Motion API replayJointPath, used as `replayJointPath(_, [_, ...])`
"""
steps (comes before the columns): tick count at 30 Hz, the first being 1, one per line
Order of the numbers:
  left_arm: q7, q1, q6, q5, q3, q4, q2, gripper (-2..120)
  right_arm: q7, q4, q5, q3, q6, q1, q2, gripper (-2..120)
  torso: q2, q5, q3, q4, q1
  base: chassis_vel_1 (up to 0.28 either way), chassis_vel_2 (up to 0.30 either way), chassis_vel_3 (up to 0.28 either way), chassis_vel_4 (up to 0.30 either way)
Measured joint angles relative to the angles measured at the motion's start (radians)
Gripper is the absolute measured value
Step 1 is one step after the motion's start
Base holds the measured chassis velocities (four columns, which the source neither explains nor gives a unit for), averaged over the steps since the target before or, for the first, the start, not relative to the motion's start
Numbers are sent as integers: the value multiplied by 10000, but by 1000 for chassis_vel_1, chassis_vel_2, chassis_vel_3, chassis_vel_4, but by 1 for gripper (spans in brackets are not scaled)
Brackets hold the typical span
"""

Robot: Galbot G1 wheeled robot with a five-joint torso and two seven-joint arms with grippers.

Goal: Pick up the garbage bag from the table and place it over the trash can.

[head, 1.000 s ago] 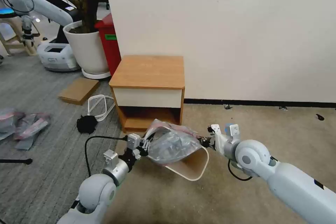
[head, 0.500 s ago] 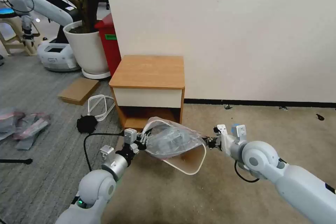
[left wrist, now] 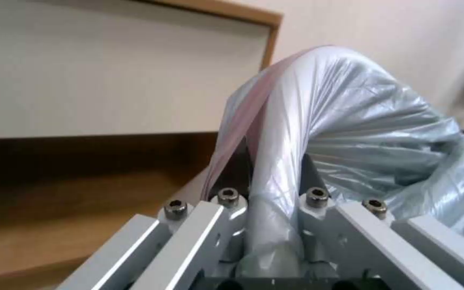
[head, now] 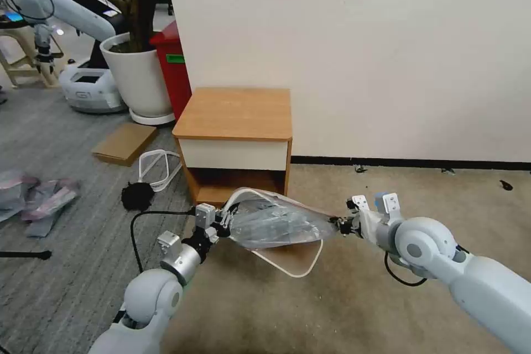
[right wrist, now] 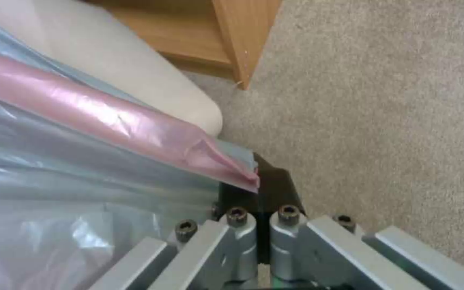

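The garbage bag (head: 279,224), thin grey crinkly plastic with a pinkish rim, hangs stretched between my two grippers, just above the cream-white trash can (head: 301,272) on the carpet. My left gripper (head: 225,221) is shut on the trash can's rim, with the bag's plastic over it. My right gripper (head: 338,225) is shut on the pink rim (right wrist: 135,125) at the bag's right end, beside the can's rounded corner (right wrist: 189,104). The bag (left wrist: 350,133) covers most of the can's mouth. The table (head: 235,113) stands just behind.
The wall runs behind the table. A large white plant pot (head: 138,74) and a red bin (head: 174,66) stand left of it. Cardboard (head: 124,142), a white hoop (head: 157,166), a black object (head: 137,196) and flat pink-grey bags (head: 38,196) lie on the grey carpet.
My right gripper has pulled to the right, drawing the bag out long and taut. The bag has risen a little at its left end.
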Motion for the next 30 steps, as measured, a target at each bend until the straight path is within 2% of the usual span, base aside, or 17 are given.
replayJointPath(3, [153, 0, -91, -137, -33, -17, -50, 5, -2, -26, -38, 67, -10, -124, 0, 0, 0, 1, 0, 0, 0, 0, 0, 0, 0])
replayJointPath(7, [-508, -151, -126, 35, -14, 100, -95, 5, -6, 51, -57, 219, -10, -294, -8, 0, 0, 0, 0, 0, 0, 0, 0, 0, 0])
replayJointPath(13, [-878, -258, -173, 368, 79, 220, -192, 5, -5, 61, -69, 260, -9, -342, 12, 0, 0, 0, 0, 0, 0, 0, 0, 0, 0])
replayJointPath(16, [-1474, -286, -331, 536, 272, 329, -290, 5, 0, 108, -75, 300, -10, -407, 38, 0, 0, 0, 0, 0, 0, 0, 0, 0, 0])
replayJointPath(18, [-1556, -289, -375, 570, 300, 363, -309, 5, 2, 114, -75, 308, -9, -412, 50, 0, 0, 1, 0, 0, 0, 0, 0, 0, 0])
replayJointPath(21, [-2018, -360, -522, 628, 431, 479, -417, 5, 19, 127, -75, 317, -10, -464, 107, 0, 0, 0, 0, 1, 0, 0, 0, 0, 0])
replayJointPath(26, [-2424, -449, -622, 560, 604, 571, -491, 5, 45, 140, -143, 340, -10, -623, 245, 0, 0, 0, 0, 0, 0, 0, 0, 0, 0])
replayJointPath(30, [-2498, -452, -624, 354, 694, 571, -522, 5, 77, 139, -182, 381, -12, -745, 362, 0, 0, 0, 0, 0, 0, 0, 0, 0, 0])
